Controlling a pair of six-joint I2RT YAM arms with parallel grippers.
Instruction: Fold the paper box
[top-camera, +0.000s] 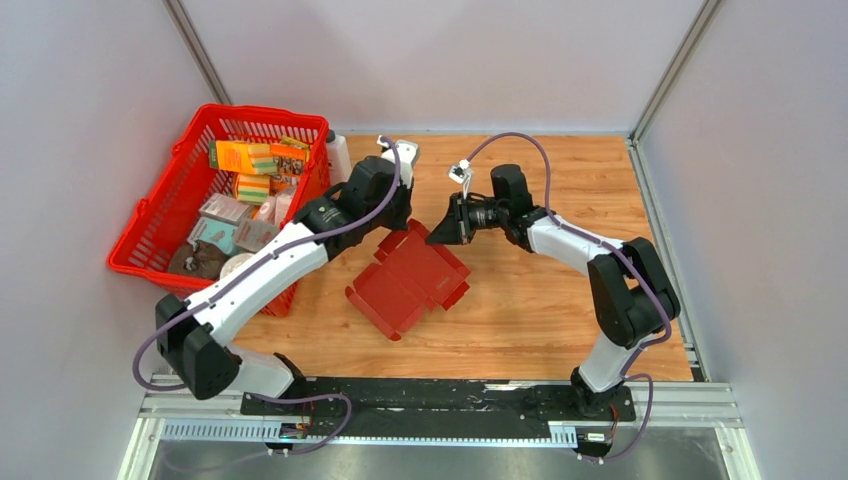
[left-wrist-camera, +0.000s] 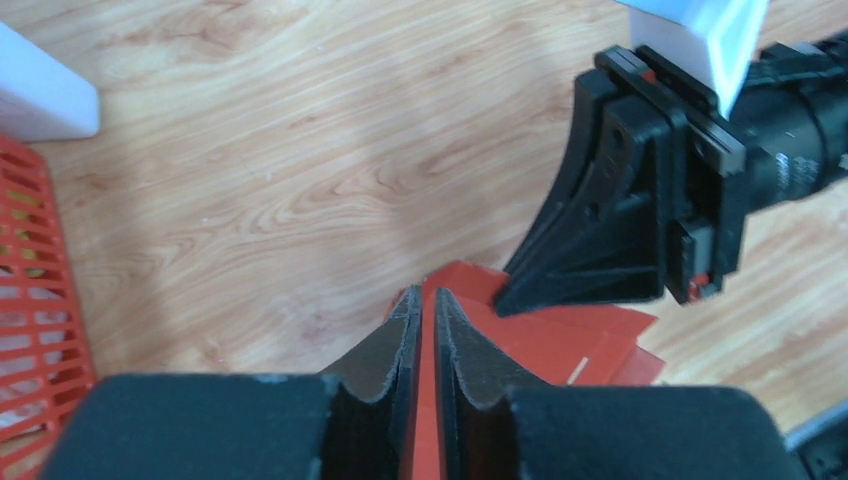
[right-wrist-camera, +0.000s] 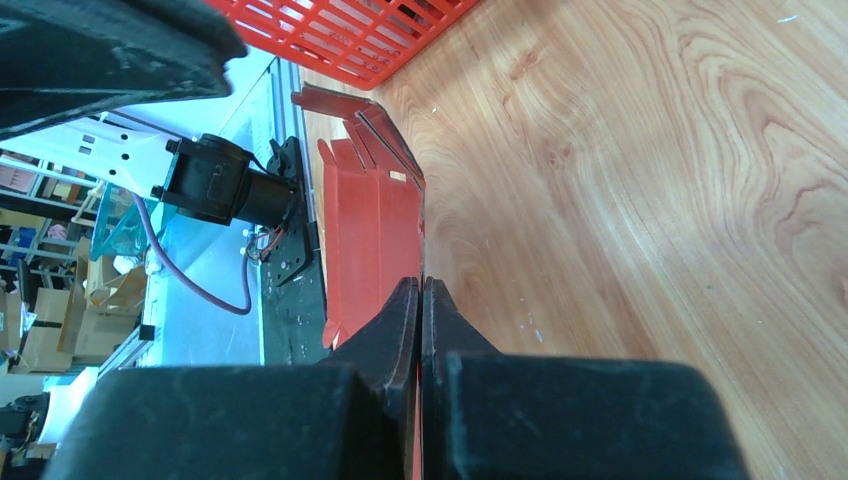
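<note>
Between right fingers (right-wrist-camera: 400, 335), paper box (right-wrist-camera: 370, 230) edge

Top view: high, looks down on light wooden tabletop (top-camera: 560, 300). Wrist views: close, low, facing each other. All share dark red flat cardboard sheet (top-camera: 405, 275).

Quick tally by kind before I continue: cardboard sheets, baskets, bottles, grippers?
paper box, flat dark red sheet: 1
red mesh basket: 1
white bottle: 1
grippers, left gripper and right gripper: 2
Total: 5
</note>
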